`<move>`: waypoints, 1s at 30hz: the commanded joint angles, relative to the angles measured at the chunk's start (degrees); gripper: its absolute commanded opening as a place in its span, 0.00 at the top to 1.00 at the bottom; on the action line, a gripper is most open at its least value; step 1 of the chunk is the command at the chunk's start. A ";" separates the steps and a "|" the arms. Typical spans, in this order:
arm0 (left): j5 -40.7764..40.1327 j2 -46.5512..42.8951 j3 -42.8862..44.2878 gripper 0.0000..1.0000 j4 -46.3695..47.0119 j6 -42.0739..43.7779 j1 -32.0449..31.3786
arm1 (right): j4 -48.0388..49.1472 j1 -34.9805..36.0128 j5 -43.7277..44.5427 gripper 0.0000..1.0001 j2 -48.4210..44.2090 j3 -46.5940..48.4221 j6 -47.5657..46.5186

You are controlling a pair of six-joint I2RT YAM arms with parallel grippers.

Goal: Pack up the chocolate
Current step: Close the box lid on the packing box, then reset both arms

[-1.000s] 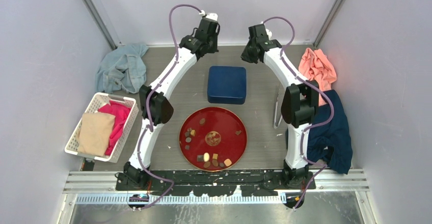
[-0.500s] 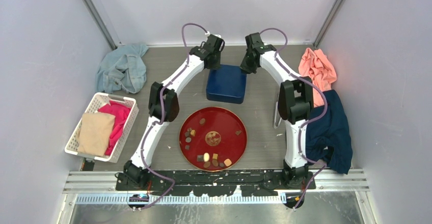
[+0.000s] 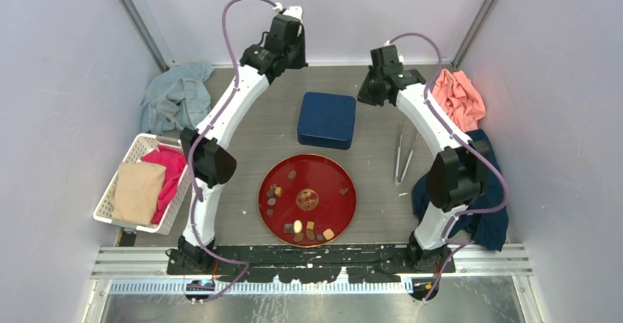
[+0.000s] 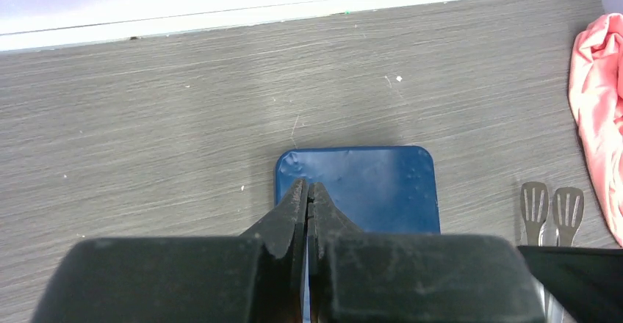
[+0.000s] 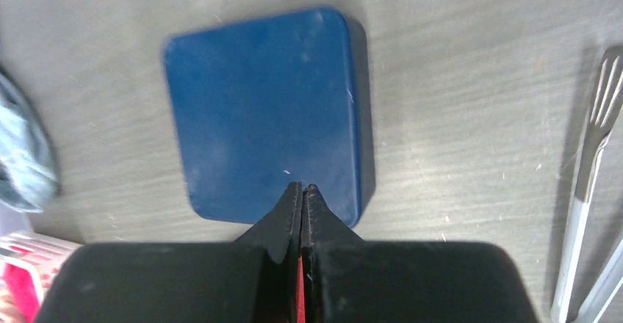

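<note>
A grey wood-grain table (image 3: pixel 382 205) fills a booth with pale walls, seen from above with two white robot arms rising from its near edge. Near the middle lies a round red plate (image 3: pixel 323 180) with a flat gold emblem (image 3: pixel 307 200) at its centre, its design too small to read. The chocolate (image 3: pixel 297 227) sits on this plate as small scattered pieces, dark brown, tan and cream, mostly along the left and near rim; single shapes are hard to make out. Just beyond the plate lies a closed dark blue box (image 3: pixel 327 120) with rounded corners and a plain lid. The left gripper (image 4: pixel 308 188) hangs above the box's far left side, fingers pressed together and holding nothing; in its own camera they hide the near part of the lid. The right gripper (image 5: pixel 302 189) is likewise closed and empty above the far right side – its view is slightly blurred. Metal tongs (image 3: pixel 402 154) lie right of the box, cut off in both wrist views. A white basket (image 3: pixel 126 224) at the left holds a tan cloth (image 3: pixel 137 191) and a magenta cloth (image 3: pixel 170 165). A light blue cloth (image 3: pixel 176 99) lies behind it, a salmon cloth (image 3: pixel 457 95) at the far right, and a navy cloth (image 3: pixel 477 191) – partly hidden by the right arm – nearer
</note>
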 commanded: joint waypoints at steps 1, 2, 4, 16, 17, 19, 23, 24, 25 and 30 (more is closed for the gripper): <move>0.58 3.36 -6.85 1.00 2.09 -0.59 0.24 | 1.16 2.73 -2.32 0.99 4.32 -6.41 -0.31; 1.62 4.77 -7.47 1.00 1.65 -1.07 0.24 | 1.19 3.35 -2.32 0.99 5.36 -7.27 -0.44; 3.18 7.70 -7.81 1.00 -0.73 -2.83 0.24 | 1.95 4.78 -4.41 0.99 7.20 -9.54 -0.99; 3.76 0.49 -1.46 1.00 -8.13 -0.94 0.41 | -0.48 5.27 9.41 0.79 -4.63 2.41 -4.12; 3.34 -0.85 -0.66 1.00 -8.24 -0.51 0.48 | -0.55 5.21 10.55 0.70 -5.48 3.62 -4.45; 2.57 -6.38 -1.56 1.00 -7.67 -0.04 0.72 | -0.49 5.25 13.00 0.56 -7.38 4.85 -5.39; -0.37 -18.33 -13.93 0.95 -3.58 0.57 1.49 | 0.16 5.18 21.75 0.36 -13.80 4.36 -6.82; -1.61 -21.56 -17.80 0.92 -2.18 0.94 1.62 | 1.01 5.08 24.01 0.31 -15.84 3.69 -7.25; -3.46 -24.44 -21.67 0.86 -1.07 1.47 1.77 | 1.82 4.86 25.90 0.26 -17.90 3.12 -7.82; -10.36 -34.22 -35.83 0.68 -5.34 0.20 2.35 | 9.90 4.39 35.19 0.08 -28.17 -5.43 -12.44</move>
